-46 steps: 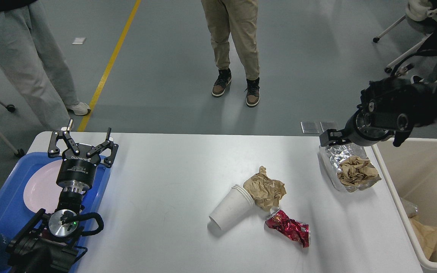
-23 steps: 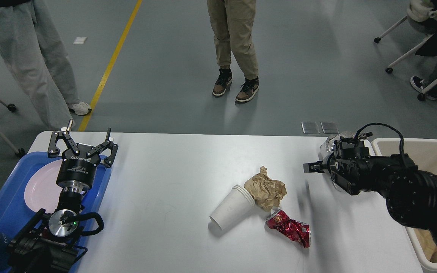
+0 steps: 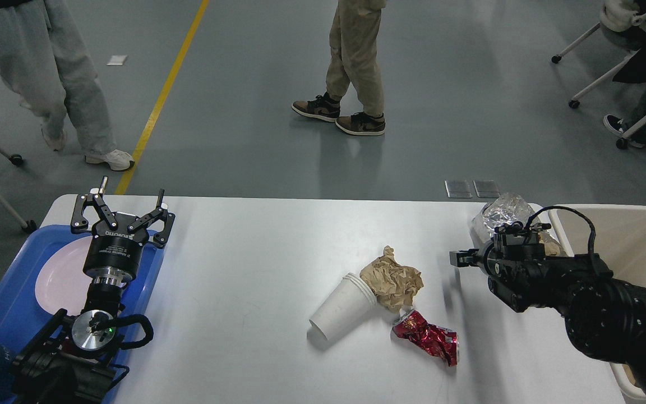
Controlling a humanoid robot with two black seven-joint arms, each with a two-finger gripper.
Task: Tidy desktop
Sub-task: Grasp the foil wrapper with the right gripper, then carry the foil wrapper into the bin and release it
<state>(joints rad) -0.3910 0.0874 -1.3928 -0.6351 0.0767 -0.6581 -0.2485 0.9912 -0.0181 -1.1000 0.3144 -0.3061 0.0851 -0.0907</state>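
Left claw (image 3: 123, 209) wide over desktop (image 3: 244, 280) — right claw (image 3: 460, 258) (small, dark) unreadable.

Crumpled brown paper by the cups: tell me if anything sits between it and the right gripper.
Nothing visible does. The right gripper hangs over bare desktop just right of the crumpled brown paper. The white cups and the crushed red can touch the paper on its left and near sides, away from the gripper.

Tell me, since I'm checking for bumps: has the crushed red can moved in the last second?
No. The crushed red can lies where it was, its top beside the brown paper wad and the stacked white cups.
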